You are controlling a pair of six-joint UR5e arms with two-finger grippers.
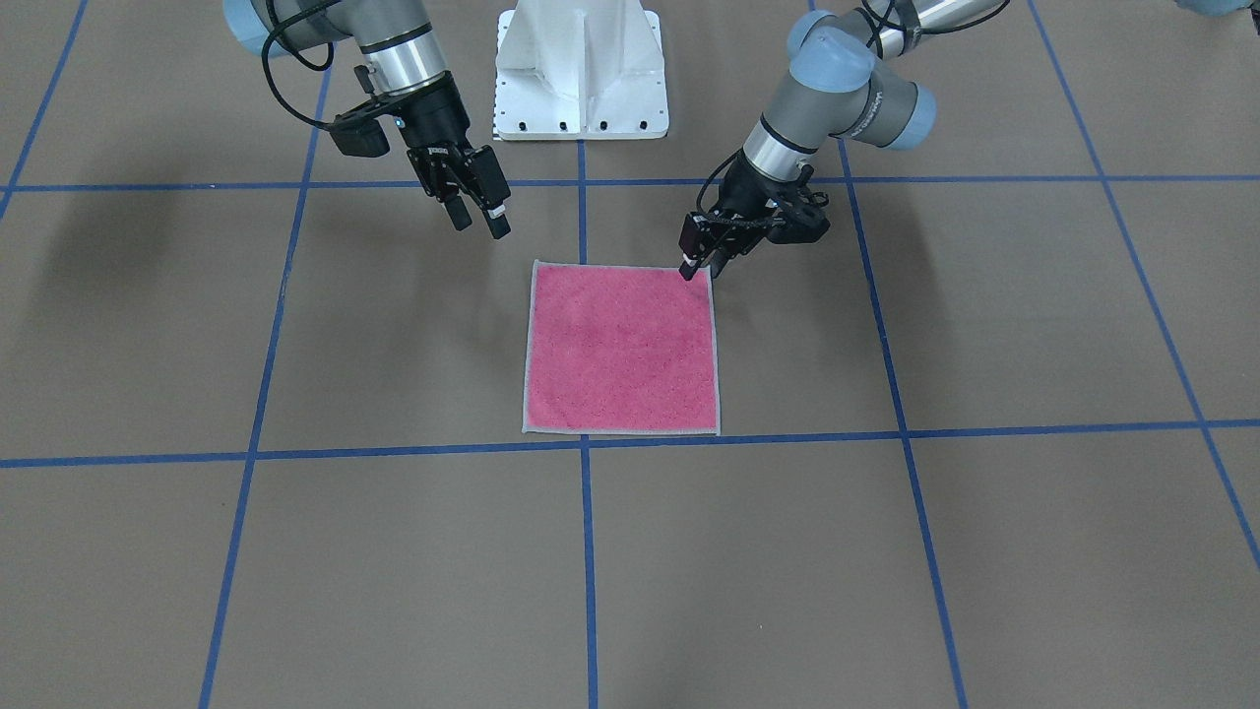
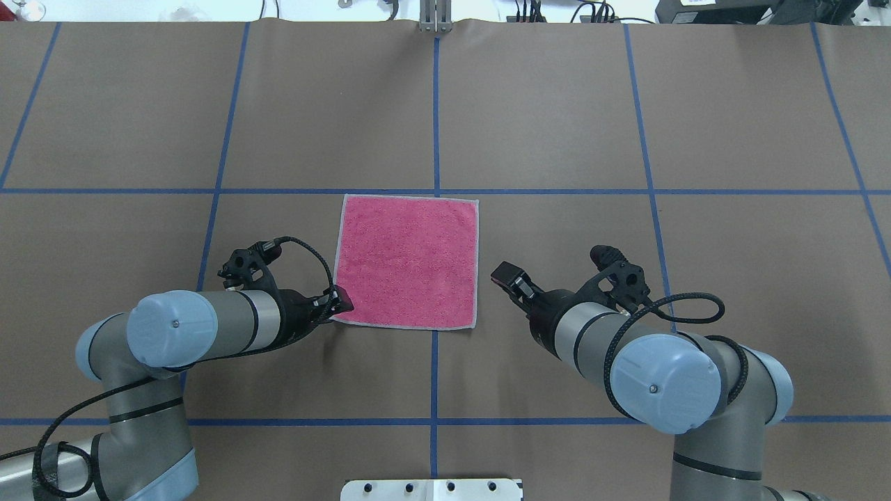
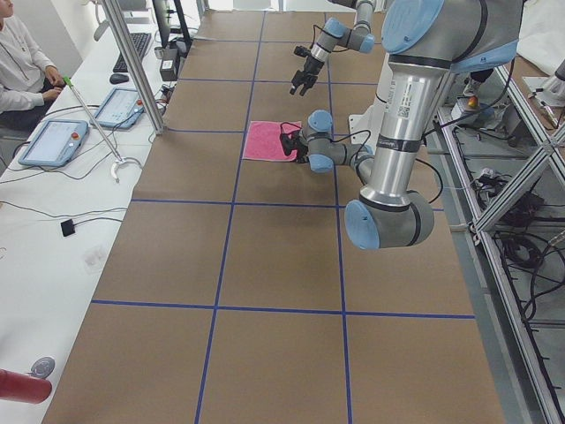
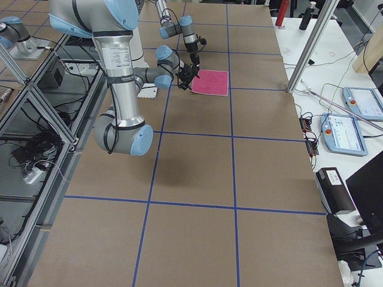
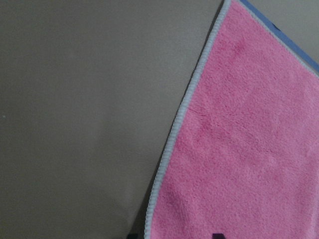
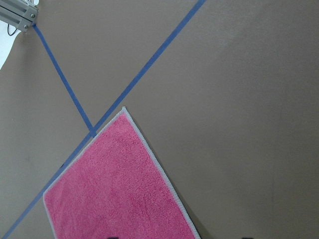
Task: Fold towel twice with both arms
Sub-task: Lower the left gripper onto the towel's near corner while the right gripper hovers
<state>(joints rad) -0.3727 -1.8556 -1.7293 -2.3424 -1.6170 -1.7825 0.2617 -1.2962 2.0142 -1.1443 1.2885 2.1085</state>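
Observation:
The towel [image 1: 620,350] lies flat and unfolded, pink face up, with a pale grey stitched edge, at the table's middle [image 2: 407,261]. My left gripper [image 1: 699,268] is down at the towel's near-left corner [image 2: 342,303]. In the left wrist view one fingertip is on the pink cloth [image 5: 249,149] and the other on bare table, so the jaws are apart across the edge. My right gripper [image 1: 480,217] is open and empty, raised off the table, a short way beside the towel's near-right corner [image 2: 502,273]. The right wrist view shows the towel [image 6: 119,189] below.
The white pedestal base [image 1: 581,69] stands at the robot's side of the table. Blue tape lines [image 2: 435,104] grid the brown table. An operator [image 3: 18,71] sits at a side desk with tablets [image 3: 53,141]. A metal post [image 4: 305,48] stands by the far edge.

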